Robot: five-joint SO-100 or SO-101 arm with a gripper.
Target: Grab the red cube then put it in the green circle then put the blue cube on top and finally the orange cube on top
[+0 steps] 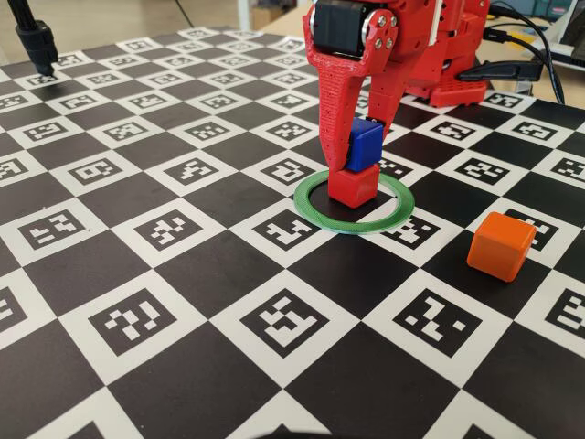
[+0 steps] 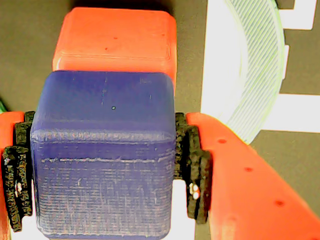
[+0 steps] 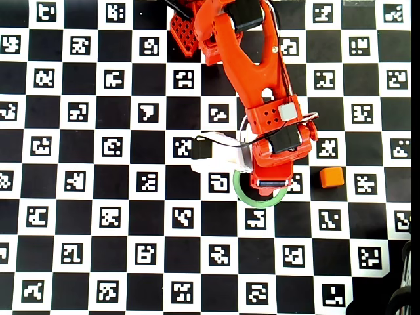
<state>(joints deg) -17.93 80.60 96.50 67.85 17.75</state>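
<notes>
Red cube, matte, rounded edges, sits inside thin green circle; gripper pinches blue cube on top. Wrist view: layer-lined blue face between black pads. Overhead view: orange cube outside ring, right.

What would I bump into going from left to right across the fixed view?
Black stand → green ring, with the gripper holding the blue cube over the red cube inside it → orange cube.
</notes>
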